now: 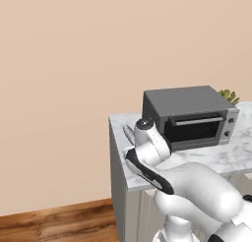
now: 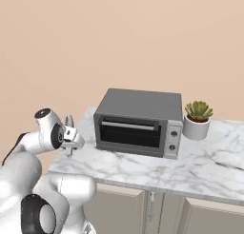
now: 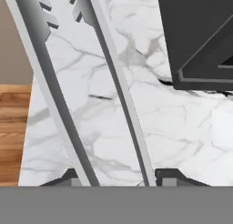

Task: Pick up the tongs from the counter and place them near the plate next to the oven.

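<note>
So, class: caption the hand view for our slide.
Gripper shut on the tongs over the marble counter beside the oven.

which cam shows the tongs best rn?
Hand view. The long grey metal tongs run up the frame as two narrow arms with toothed tips, over the white marble counter. The left base view shows just a sliver of them behind the arm; the right base view shows the tips above the pincer.

Plain peach wall (image 1: 74, 64) behind, evenly lit. Wood plank floor (image 1: 59, 221) at 7 o'clock in left base view. Pale cabinets (image 2: 167, 211) at 6 o'clock in right base view; handle there probably metal, blurry.
</note>
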